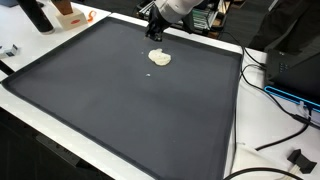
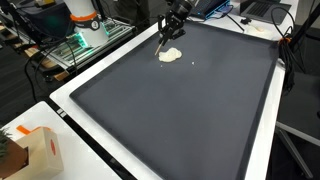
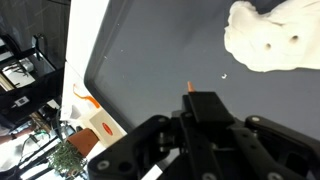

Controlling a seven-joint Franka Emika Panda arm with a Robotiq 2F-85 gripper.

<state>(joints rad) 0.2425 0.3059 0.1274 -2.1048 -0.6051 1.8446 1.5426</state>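
**Wrist view: black hand beside a cream lump**

The soft, cream-white crumpled lump lies on the dark grey mat that covers the white desk. In both exterior views it sits close to the desk's far edge, and the hand hangs just above it. The fingers are nearly closed. They grasp a thin wooden stick. A tiny white crumb lies near the lump.

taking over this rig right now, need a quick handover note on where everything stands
Gripper: hovers just above the pale lump, holding a thin wooden stick. Its jaws are nearly closed.
Things: the pale lump lies flat on the dark mat, near the edge by the arm. A small white crumb sits apart from it.
Done: the gripper is at the lump.
Left: the lump is not yet gripped or lifted.
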